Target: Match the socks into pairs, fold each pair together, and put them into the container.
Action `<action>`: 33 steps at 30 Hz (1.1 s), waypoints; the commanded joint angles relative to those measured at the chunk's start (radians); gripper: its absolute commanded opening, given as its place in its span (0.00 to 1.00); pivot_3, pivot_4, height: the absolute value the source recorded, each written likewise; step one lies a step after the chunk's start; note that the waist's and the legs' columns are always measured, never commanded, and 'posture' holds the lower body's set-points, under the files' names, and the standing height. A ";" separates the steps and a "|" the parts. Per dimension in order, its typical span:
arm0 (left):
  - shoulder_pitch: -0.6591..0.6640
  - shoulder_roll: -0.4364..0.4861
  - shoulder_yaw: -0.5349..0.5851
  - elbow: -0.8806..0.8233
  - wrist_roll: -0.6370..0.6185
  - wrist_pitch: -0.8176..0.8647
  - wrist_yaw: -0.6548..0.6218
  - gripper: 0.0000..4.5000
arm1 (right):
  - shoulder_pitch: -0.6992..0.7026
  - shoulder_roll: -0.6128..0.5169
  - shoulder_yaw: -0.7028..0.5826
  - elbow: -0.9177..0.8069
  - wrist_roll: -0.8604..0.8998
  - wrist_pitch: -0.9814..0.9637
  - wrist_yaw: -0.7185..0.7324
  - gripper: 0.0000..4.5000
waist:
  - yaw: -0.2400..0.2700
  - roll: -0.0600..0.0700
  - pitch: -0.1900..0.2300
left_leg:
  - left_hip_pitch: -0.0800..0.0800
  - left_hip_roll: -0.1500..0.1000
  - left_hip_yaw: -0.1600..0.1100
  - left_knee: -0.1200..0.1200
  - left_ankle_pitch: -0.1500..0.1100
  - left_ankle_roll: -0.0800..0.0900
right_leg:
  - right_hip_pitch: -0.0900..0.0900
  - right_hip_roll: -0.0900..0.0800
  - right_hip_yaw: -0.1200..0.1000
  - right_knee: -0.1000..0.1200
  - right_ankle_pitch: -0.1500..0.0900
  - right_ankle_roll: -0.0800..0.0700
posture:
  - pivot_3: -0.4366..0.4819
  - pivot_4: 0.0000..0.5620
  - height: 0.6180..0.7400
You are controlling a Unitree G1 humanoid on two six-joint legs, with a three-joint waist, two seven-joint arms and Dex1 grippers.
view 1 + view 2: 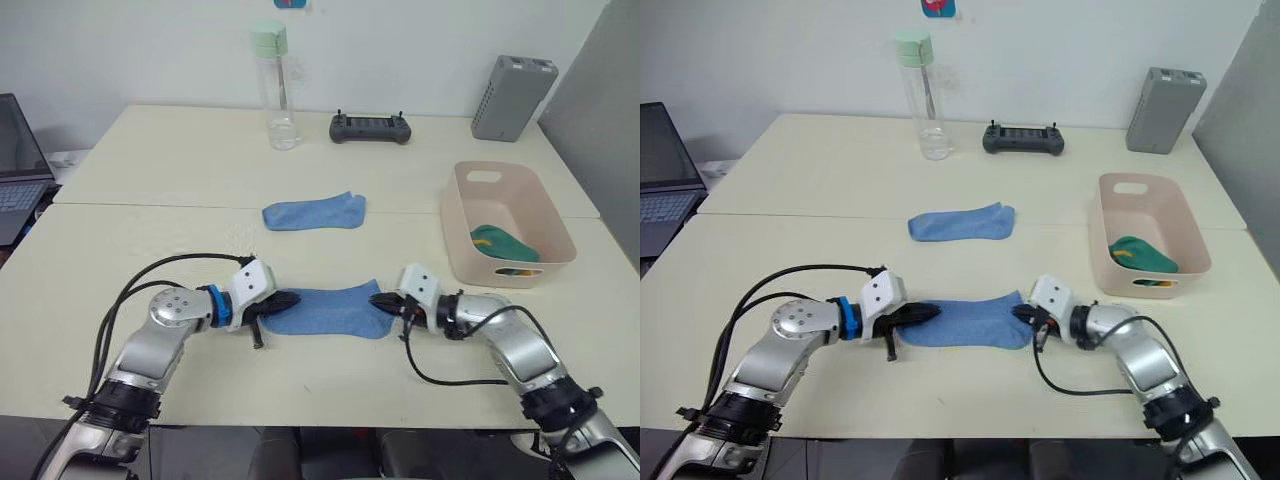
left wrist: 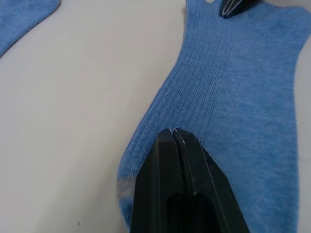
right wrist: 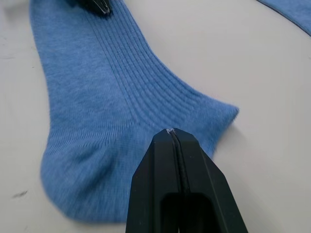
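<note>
Right now both grippers sit at opposite ends of one light blue sock (image 1: 335, 312) lying flat at the lower centre of the head views — the left gripper (image 1: 285, 299) at one end, the right gripper (image 1: 384, 300) at the other. Each wrist view shows its two black fingers pressed together over the fabric; whether cloth is actually pinched between them I cannot tell.

The step in hand looks like handling this sock so it can join its partner, the second blue sock (image 1: 314, 213) lying apart from it at mid-frame. To do it well, both ends should rise together and stay taut, so the sock lands squarely on its mate with toes and cuffs aligned before any fold. A grip on only the top layer would likely let the sock sag or twist.

The head views add the wider layout: the pink container (image 1: 560, 245) at right of frame, already holding a dark green sock (image 1: 502, 243), plus a water bottle (image 1: 276, 90), a black controller (image 1: 370, 128) and a grey box (image 1: 511, 97) along the upper part. The wrist views — by contrast — reveal the ribbing and where each fingertip rests.
</note>
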 commanded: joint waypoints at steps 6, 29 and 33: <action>0.064 0.055 -0.006 -0.131 -0.005 -0.006 -0.056 0.00 | 0.012 0.018 0.038 -0.129 0.030 0.071 0.032 0.01 | -0.002 0.000 0.000 | 0.001 0.001 0.000 0.000 0.000 0.000 | 0.000 0.001 0.000 0.001 0.000 0.001 | 0.48 0.27 1.00; 0.091 -0.024 0.394 -0.085 -0.237 0.217 0.247 0.34 | 0.078 -0.026 -0.276 -0.222 0.119 0.102 -0.132 0.53 | -0.001 0.000 0.000 | 0.001 0.001 0.000 0.003 0.000 0.000 | 0.001 0.001 0.001 0.000 -0.001 0.003 | 0.48 0.27 1.00; 0.108 -0.047 0.403 -0.072 -0.195 0.167 0.300 0.63 | 0.072 -0.002 -0.270 -0.197 0.108 0.096 -0.164 0.86 | 0.000 0.000 0.000 | 0.001 0.001 0.000 0.003 0.000 0.000 | 0.001 0.001 0.000 0.000 0.000 0.001 | 0.48 0.27 1.00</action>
